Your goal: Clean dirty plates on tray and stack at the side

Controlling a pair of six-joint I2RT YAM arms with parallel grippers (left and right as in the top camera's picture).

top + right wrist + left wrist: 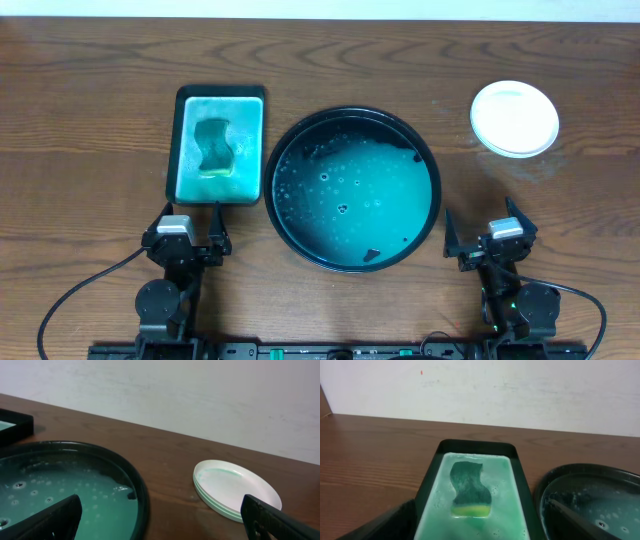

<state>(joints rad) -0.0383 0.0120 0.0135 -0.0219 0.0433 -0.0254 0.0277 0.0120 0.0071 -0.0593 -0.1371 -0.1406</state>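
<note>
Overhead: plates (514, 118) stacked far right on bench (100, 60); round tray (437, 190) holds only suds.
Left wrist: left gripper (481, 506) fingers spread, facing sponge (468, 485).
Right wrist: right gripper (160, 501) fingers spread, empty.
We judge stacking done; keep clear of the stack.

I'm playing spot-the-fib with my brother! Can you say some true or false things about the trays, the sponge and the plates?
1. The sponge lies in the rectangular tray. True.
2. The plates sit inside the round tray. False: they are stacked on the table, to its right.
3. The round tray holds bubbly teal water. True.
4. The left gripper holds the sponge. False: it is open and empty, short of the rectangular tray.
5. The right gripper is open. True.
</note>
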